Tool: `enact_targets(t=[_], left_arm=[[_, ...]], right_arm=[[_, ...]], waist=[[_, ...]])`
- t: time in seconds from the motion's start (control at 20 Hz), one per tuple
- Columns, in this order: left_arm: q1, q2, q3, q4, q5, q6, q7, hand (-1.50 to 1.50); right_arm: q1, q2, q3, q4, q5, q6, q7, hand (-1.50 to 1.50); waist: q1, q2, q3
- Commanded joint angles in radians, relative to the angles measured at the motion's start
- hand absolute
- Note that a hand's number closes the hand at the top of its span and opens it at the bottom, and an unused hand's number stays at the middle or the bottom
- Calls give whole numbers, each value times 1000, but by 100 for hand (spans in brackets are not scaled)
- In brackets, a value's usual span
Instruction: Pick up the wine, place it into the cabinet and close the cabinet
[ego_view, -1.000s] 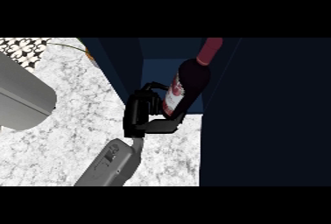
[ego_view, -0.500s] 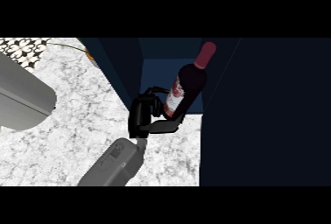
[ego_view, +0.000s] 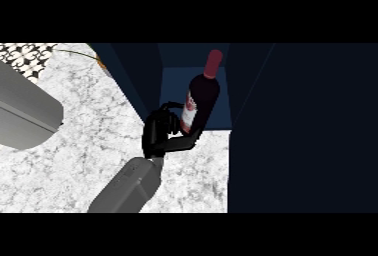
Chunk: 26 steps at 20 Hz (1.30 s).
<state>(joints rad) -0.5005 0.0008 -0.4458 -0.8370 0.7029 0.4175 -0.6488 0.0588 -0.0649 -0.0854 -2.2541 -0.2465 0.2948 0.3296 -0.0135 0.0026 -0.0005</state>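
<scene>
While my black left hand (ego_view: 164, 134) curls round its lower body, the dark glass wine bottle with the red cap (ego_view: 201, 97) leans into the open dark-blue cabinet (ego_view: 140, 75); pickup looks done; release and closing remain.

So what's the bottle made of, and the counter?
The wine bottle looks like dark glass: smooth, with a red cap and a pale label. The counter looks like polished stone, maybe marble: white with grey speckled veins. The left hand curls round the bottle.
</scene>
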Motion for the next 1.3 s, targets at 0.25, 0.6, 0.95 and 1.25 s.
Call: enact_targets(t=[0.25, 0.6, 0.95, 1.25], left_arm=[[-142, -1, -9, 215, 138, -119, -71, 150], [-209, -1, -51, 247, 212, -80, -51, 150], [-354, -1, 3, 437, 296, -207, -98, 150], [-406, -1, -6, 477, 341, -178, -68, 150]], right_arm=[[-55, -20, -27, -21, -54, -30, 79, -150], [21, 17, 8, 12, 10, 5, -35, -150], [25, 19, 32, 31, 11, 17, -28, -150], [-23, -10, -30, 62, -32, 32, -57, -150]], waist=[[-4, 0, 0], [-6, 0, 0], [-19, 6, 0], [-33, 9, 0]])
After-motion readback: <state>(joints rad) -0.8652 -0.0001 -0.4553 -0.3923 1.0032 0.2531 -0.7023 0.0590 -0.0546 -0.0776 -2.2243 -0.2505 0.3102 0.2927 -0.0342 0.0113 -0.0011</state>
